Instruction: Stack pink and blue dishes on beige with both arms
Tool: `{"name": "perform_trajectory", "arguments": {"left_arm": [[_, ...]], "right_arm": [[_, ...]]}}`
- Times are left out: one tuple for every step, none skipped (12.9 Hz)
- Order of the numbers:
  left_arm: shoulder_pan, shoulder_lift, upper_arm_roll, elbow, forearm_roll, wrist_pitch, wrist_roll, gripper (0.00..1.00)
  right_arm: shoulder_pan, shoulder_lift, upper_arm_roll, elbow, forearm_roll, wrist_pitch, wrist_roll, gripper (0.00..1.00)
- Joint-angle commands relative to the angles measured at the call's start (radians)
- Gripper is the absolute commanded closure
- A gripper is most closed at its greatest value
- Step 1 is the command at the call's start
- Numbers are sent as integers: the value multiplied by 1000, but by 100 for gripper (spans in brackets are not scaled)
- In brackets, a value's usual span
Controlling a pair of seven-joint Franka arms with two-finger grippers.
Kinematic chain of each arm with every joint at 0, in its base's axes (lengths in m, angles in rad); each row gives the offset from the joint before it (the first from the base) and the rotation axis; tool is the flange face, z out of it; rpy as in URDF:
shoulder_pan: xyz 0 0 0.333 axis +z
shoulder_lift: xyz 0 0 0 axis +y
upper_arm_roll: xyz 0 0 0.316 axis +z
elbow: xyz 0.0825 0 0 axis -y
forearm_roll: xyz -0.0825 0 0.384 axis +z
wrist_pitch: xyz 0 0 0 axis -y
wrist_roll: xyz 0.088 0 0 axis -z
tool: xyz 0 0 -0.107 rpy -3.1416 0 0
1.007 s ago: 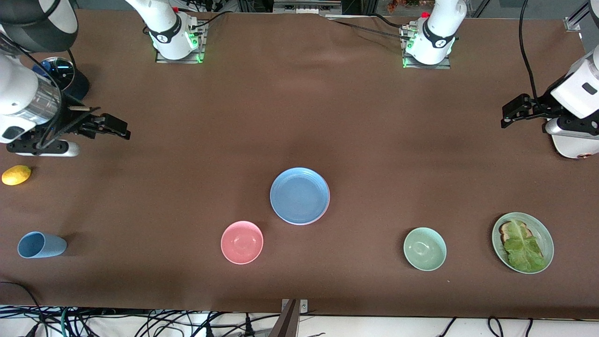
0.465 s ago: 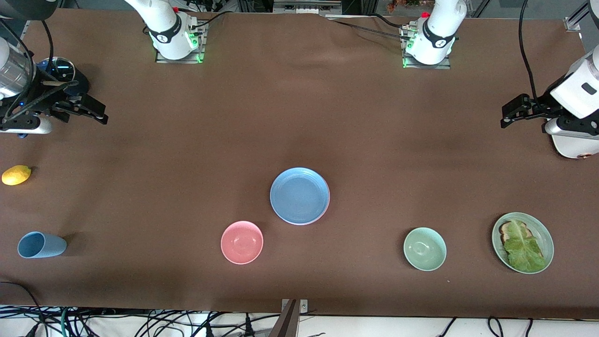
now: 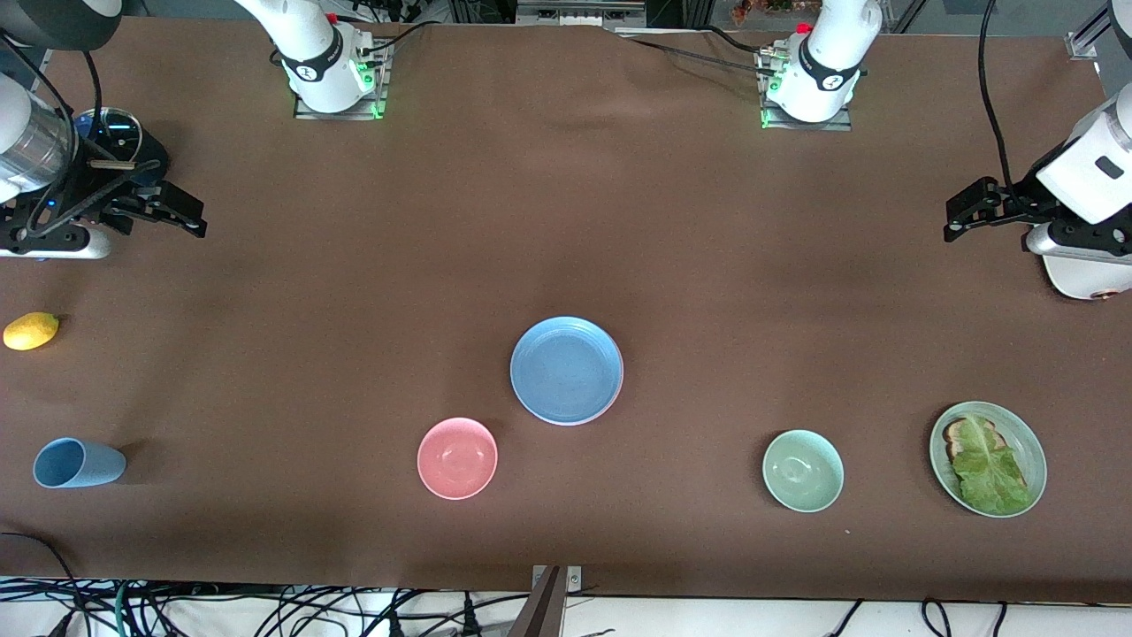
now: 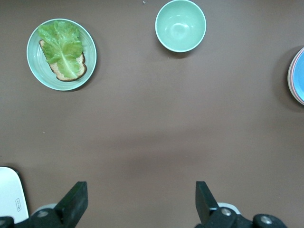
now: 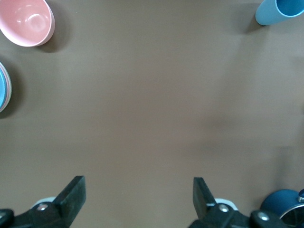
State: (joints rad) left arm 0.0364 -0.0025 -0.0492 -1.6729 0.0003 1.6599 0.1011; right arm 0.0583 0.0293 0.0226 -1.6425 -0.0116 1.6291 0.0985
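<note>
A: Where's the plate stack (image 3: 566, 370)?
B: Mid-frame, ctr of table. 1st bowl (image 3: 457, 457) sits lower, twd right arm's end, near it but apart.
A: 2nd bowl (image 3: 803, 471)?
B: Low in frame, twd left arm's end. Beside it, closer to that end: plate (image 3: 1026, 438) w/ lettuce (image 3: 986, 469) on bread (image 3: 957, 433).
A: Right arm's end?
B: Lemon (image 3: 31, 331) at frame edge, mid-height. Cup (image 3: 78, 463) on its side, lower.
A: Grippers?
B: Right gripper (image 3: 196, 221) in upper frame over that end; left gripper (image 3: 951, 221) level w/ it over left arm's end.
</note>
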Motion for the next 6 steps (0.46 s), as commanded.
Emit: {"name": "perform_trajectory", "arguments": {"left_arm": [[-6, -4, 5, -5, -13, 3, 17, 0], [-6, -4, 5, -5, -13, 3, 17, 0], [-6, -5, 5, -4, -13, 3, 17, 0], [-6, -4, 5, -5, -13, 3, 17, 0], [-6, -5, 5, -5, -13, 3, 19, 0], [-6, -5, 5, -5, -13, 3, 17, 0]], "right_arm": [[8, -3, 0, 20, -19, -49, -17, 0], [9, -8, 2, 21, -19, -58, -17, 0], [14, -6, 2, 36, -25, -61, -29, 0], [14, -8, 2, 46, -27, -74, -36, 0], [15, -9, 2, 67, -27, -101, -33, 0], [14, -5, 2, 93, -27, -127, -36, 0]]}}
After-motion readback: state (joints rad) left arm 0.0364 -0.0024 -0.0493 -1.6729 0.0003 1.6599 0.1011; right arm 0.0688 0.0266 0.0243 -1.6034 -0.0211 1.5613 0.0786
